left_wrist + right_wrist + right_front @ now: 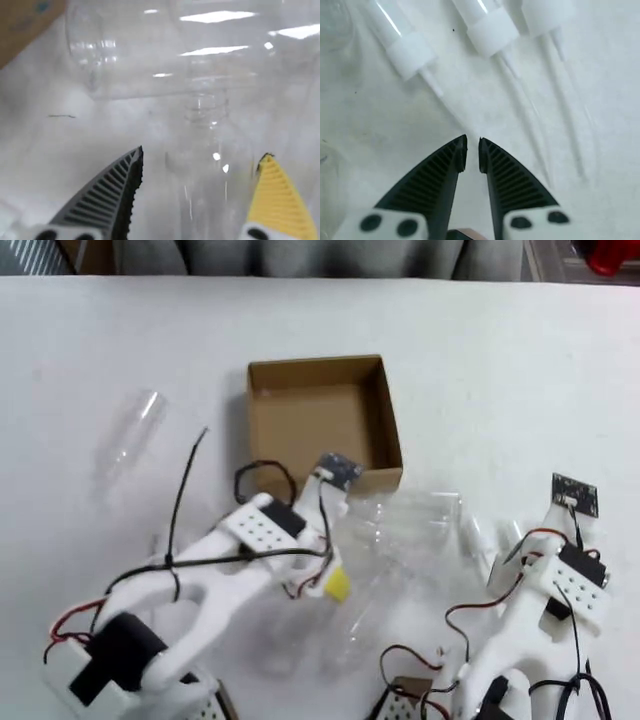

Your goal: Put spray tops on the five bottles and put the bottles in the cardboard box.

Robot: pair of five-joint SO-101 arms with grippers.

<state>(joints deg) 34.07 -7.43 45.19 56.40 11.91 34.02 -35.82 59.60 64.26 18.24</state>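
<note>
Three spray tops (492, 30) lie on the table (500, 360) just ahead of your right gripper (472, 145), its jaws nearly closed on nothing. Your left gripper (202, 155) gapes wide either side of a clear bottle (207, 195) lying near the cardboard box (262, 425). Close gently on the body below the neck, since thin plastic likely buckles.

cardboard box (391, 430): open, upright | bottles (405, 523): clear, lying just beside it | spray tops (491, 31): white, side by side
</note>
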